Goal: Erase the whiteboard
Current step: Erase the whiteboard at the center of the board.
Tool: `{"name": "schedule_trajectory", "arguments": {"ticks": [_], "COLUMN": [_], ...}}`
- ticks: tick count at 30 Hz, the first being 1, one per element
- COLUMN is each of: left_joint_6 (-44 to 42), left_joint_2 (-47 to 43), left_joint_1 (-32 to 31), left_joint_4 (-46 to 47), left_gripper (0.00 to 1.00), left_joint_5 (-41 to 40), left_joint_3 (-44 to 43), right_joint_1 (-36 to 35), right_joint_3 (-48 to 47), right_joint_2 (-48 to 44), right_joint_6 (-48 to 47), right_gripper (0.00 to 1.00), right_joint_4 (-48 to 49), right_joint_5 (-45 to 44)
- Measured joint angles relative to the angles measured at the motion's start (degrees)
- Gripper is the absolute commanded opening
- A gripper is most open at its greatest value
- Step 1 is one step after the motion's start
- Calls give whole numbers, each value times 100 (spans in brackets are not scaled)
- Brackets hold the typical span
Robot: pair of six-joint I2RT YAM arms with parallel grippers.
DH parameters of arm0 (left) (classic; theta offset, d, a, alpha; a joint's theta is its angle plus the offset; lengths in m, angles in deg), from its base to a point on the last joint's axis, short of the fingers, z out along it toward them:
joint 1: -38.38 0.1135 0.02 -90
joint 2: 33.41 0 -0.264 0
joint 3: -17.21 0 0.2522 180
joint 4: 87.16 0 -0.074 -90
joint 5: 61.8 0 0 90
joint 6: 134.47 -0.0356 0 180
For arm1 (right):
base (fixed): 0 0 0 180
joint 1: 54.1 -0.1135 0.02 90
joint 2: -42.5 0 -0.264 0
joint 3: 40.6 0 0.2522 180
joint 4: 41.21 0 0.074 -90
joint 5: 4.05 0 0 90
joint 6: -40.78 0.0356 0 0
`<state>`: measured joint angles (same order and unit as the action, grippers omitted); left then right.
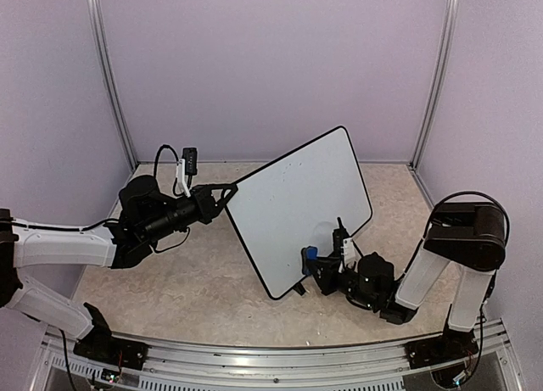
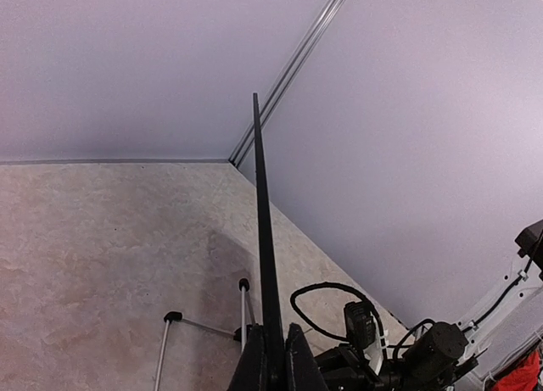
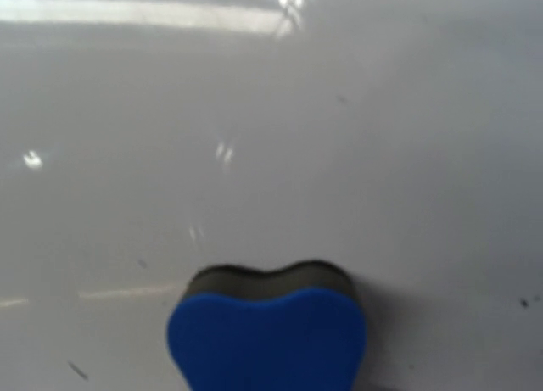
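Watching the right gripper (image 1: 321, 265) first: it is clamped on the blue-and-black eraser (image 1: 312, 254), and in the right wrist view the eraser's (image 3: 267, 332) dark felt edge sits flat on the whiteboard (image 3: 271, 136), or as good as touching.

The board's glossy face fills everything ahead of my fingers, so the next stroke goes straight across it, not toward it.

From above, the whiteboard (image 1: 297, 209) stands tilted in the middle of the table (image 1: 187, 298), with its long axis running from near left to far right. The eraser rests low on the face, by the near long edge and toward the near-left end. I judge that most of the surface lies up and to the far right of the pad.

The left gripper (image 1: 227, 190) is closed on the far-left corner of the rim. In its own wrist view the black rim (image 2: 263, 238) rises edge-on between the left gripper's (image 2: 276, 361) closed fingers, with the stand feet (image 2: 173, 316) on the table below.

So the left arm braces and the right arm, nearer the face, does the wiping.

I see only a few faint dark specks on the white and no clear handwriting. I'd say the board is close to clean.
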<state>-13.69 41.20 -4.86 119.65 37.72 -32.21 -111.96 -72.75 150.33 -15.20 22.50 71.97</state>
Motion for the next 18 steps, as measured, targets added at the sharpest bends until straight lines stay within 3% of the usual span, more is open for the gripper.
{"name": "schedule_trajectory", "arguments": {"ticks": [10,18], "left_joint_6": [-81,-116], "left_joint_2": [-24,-59], "left_joint_1": [-2,-2], "left_joint_4": [0,13], "left_gripper": [0,0], "left_joint_5": [98,68], "left_joint_3": [0,0], "right_joint_1": [-7,-11], "right_joint_3": [205,-153], "right_joint_2": [-236,-584], "right_joint_6": [-81,-590], "right_gripper": [21,21], "right_joint_4": [-610,-1554], "right_joint_5": [-101,-111]}}
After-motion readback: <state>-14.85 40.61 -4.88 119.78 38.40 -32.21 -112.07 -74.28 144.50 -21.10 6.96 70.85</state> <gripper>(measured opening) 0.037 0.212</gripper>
